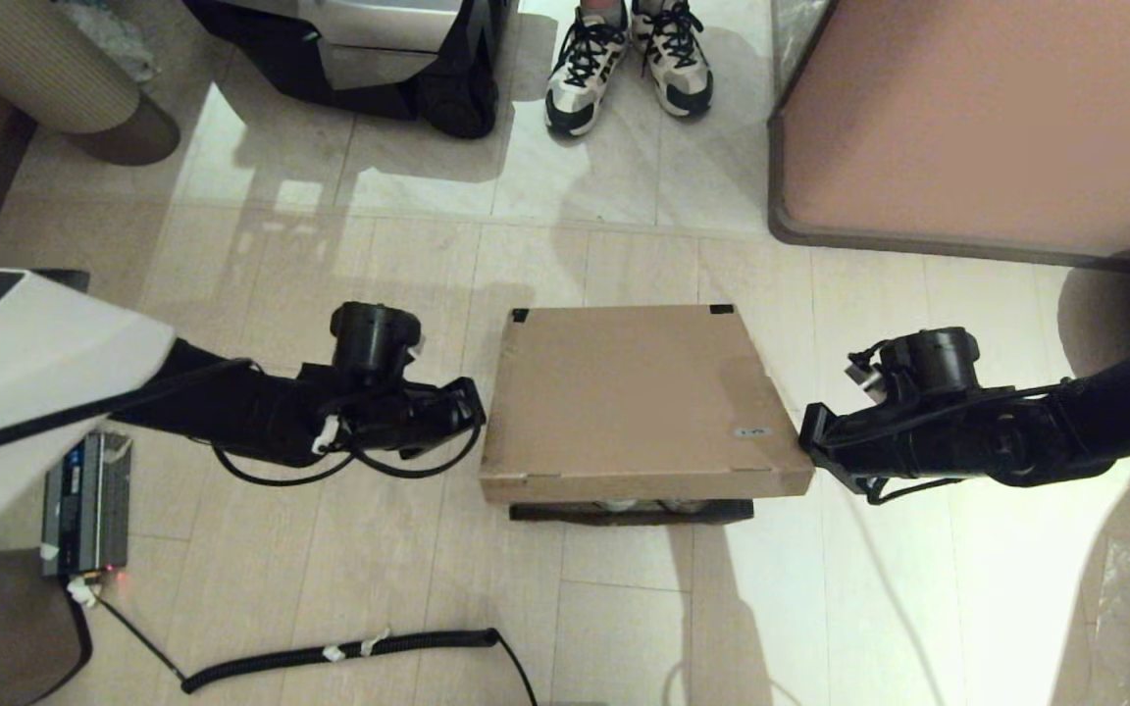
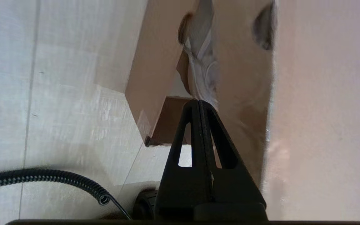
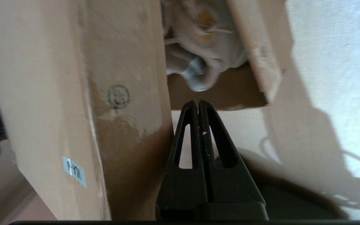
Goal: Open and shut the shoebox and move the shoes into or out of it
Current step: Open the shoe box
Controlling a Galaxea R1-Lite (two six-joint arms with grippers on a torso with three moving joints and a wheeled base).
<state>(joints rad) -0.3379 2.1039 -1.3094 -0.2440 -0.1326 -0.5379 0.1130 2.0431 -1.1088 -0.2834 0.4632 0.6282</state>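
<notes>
Two clenched claws of mine flank the shoebox on the floor: my left gripper at one side, my right gripper at the other, both holding up the lid. Its lid is raised a little, and the shoes lie inside

The place looks like an indoor room set up for robot trials, perhaps a lab staged as a home. Glossy pale floor tiles run throughout, a coiled black cable and a small electronics box lie loose, and a person's sneakers stand nearby.
</notes>
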